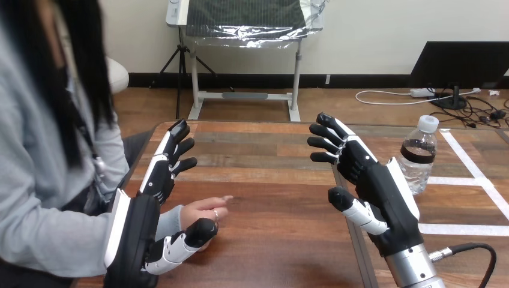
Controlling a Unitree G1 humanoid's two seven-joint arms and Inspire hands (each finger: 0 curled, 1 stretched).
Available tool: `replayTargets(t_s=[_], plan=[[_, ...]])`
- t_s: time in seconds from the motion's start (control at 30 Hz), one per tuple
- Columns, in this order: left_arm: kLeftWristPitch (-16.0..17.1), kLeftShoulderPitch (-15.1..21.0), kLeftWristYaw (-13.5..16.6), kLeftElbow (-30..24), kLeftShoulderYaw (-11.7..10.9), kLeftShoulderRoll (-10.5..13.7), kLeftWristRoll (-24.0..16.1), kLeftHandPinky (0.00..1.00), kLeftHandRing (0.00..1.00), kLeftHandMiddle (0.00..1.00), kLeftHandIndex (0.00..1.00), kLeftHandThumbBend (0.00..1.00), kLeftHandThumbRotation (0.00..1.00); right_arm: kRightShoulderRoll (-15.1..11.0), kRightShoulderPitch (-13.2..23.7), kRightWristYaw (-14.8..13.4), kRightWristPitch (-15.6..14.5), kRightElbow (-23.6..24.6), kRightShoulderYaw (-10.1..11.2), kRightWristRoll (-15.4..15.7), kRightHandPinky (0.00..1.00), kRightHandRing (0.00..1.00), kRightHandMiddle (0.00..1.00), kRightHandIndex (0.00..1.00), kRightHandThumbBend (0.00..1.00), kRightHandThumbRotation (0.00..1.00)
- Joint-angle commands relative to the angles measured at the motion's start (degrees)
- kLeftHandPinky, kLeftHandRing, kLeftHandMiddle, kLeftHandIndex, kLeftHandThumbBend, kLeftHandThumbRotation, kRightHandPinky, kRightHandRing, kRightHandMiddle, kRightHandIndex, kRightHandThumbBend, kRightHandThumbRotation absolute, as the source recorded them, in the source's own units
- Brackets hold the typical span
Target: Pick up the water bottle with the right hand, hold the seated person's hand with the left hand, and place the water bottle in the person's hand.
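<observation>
A clear water bottle (418, 157) with a white cap and a dark label stands upright on the wooden table (270, 180) at the right. My right hand (375, 183) hovers just left of it, open, fingers straight and thumb spread, apart from the bottle. At the left, my left hand (157, 180) is open with its fingers pointing away from me. The person's hand (201, 211) rests on the table, reaching out from behind my left palm. My left thumb (191, 237) hovers above it, not curled round it.
The person sits at the table's left side, their grey sleeve (54, 228) beside my left arm. White tape lines (462, 180) mark the table's right part, around the bottle. A seam runs down the table between my hands.
</observation>
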State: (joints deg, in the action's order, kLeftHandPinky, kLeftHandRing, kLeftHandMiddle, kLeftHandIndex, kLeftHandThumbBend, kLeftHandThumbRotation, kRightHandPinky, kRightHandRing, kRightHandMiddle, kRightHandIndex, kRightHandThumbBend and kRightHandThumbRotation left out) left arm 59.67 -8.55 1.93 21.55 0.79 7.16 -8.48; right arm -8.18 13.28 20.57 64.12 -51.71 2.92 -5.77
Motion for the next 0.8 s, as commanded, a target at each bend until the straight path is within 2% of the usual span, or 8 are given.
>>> replayTargets(t_s=[0.0,0.4,0.77], plan=[[0.05,2.2,-0.27,-2.7,-0.46,0.25,0.68,0.81,0.9,0.94,0.94,1.0,0.83,0.14,4.55,-0.47,1.61,0.25,0.63,-0.32,0.76,0.84,0.87,0.91,1.0,0.77],[-0.06,2.14,-0.43,-2.81,-0.55,0.16,0.57,0.82,0.91,0.95,0.94,1.0,0.83,-0.09,4.67,0.22,0.86,0.62,0.48,-0.93,0.77,0.84,0.88,0.91,1.0,0.75],[0.02,1.73,-0.31,-3.02,-0.86,0.29,0.25,0.84,0.92,0.95,0.94,1.0,0.84,-0.05,4.9,0.16,1.44,0.59,0.48,-0.69,0.76,0.84,0.88,0.9,1.0,0.73]])
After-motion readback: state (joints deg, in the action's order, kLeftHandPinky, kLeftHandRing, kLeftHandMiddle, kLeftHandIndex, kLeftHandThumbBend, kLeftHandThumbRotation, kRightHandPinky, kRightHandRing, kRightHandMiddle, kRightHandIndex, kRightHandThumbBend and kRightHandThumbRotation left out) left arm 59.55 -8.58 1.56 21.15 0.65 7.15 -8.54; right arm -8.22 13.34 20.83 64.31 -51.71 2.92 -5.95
